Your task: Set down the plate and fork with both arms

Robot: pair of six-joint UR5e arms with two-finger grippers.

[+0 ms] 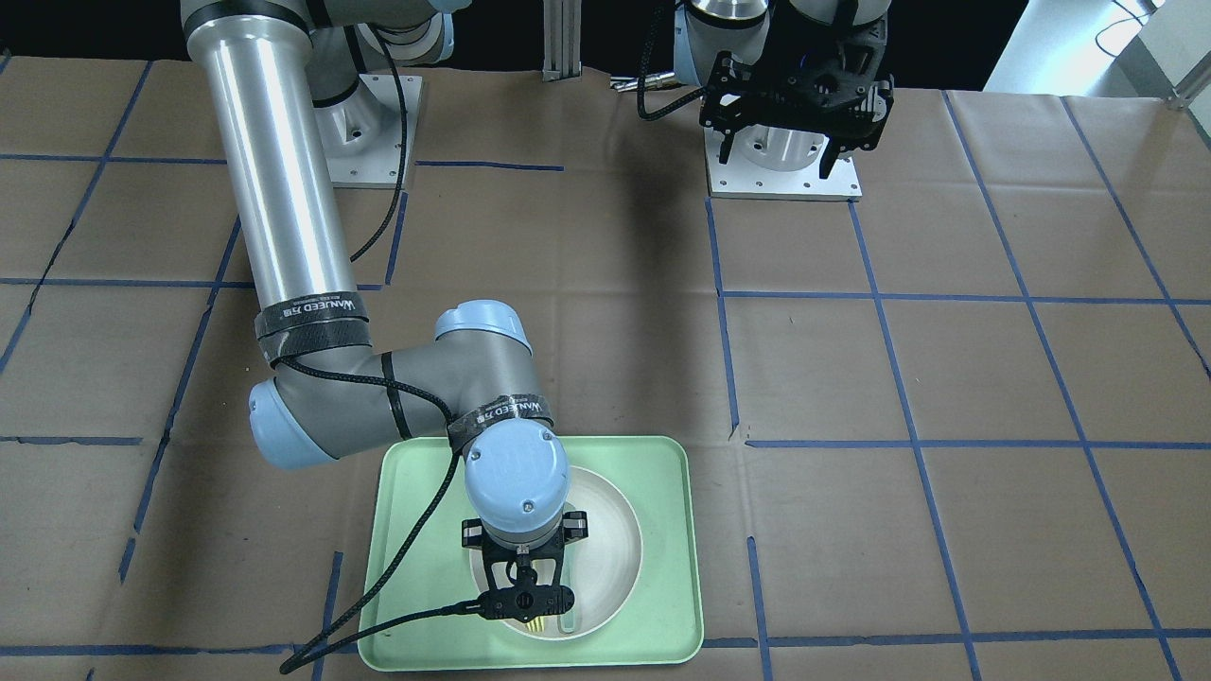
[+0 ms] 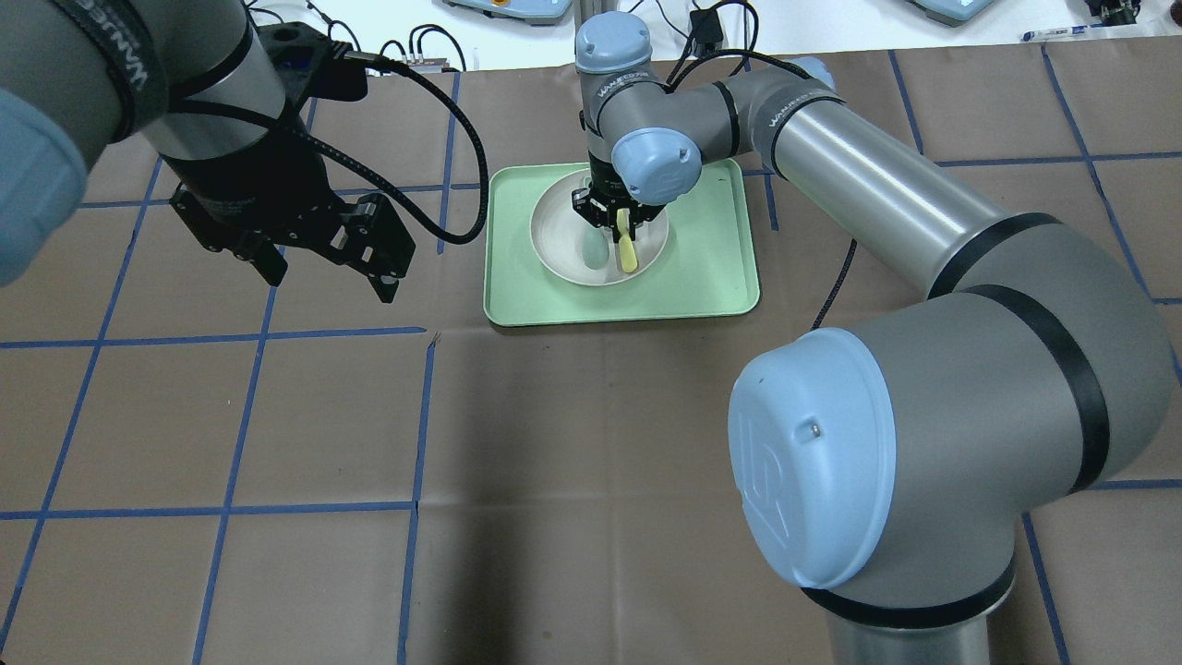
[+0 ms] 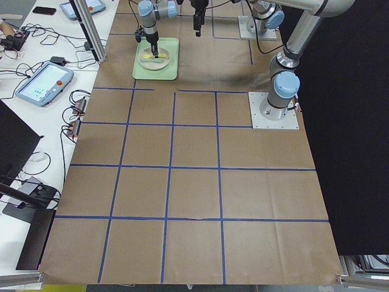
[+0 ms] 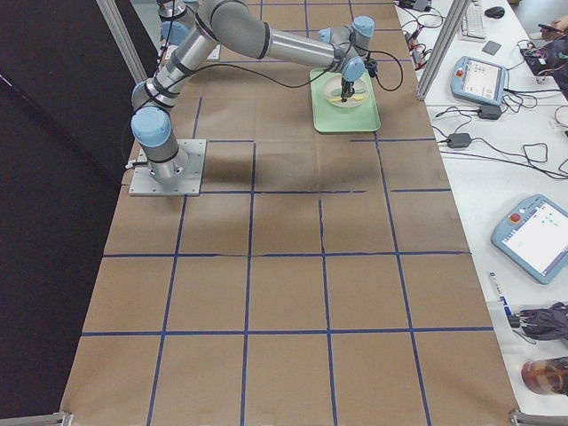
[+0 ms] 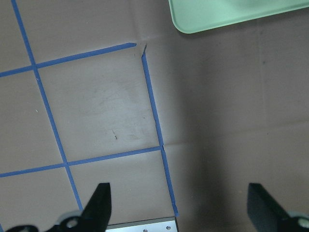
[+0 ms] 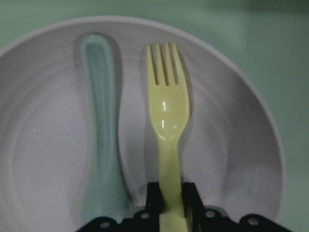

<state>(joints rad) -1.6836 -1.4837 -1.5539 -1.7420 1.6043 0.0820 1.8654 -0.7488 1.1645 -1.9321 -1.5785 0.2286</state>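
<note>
The off-white plate (image 1: 615,539) sits in the pale green tray (image 1: 416,567). My right gripper (image 1: 526,605) is shut on the handle of the pale yellow fork (image 6: 166,111). The fork's tines point out over the plate (image 6: 48,145), close to its surface; I cannot tell if they touch. In the overhead view the fork (image 2: 628,251) lies across the plate (image 2: 563,245) under the right gripper (image 2: 614,217). My left gripper (image 2: 332,282) is open and empty. It hangs above the table, away from the tray, near its own base (image 1: 776,156).
A grey-green spoon (image 6: 99,145) lies in the plate beside the fork. The tray (image 2: 711,268) is at the far middle of the brown paper table with blue tape lines. A tray corner (image 5: 231,14) shows in the left wrist view. Arm base plates stand near the robot.
</note>
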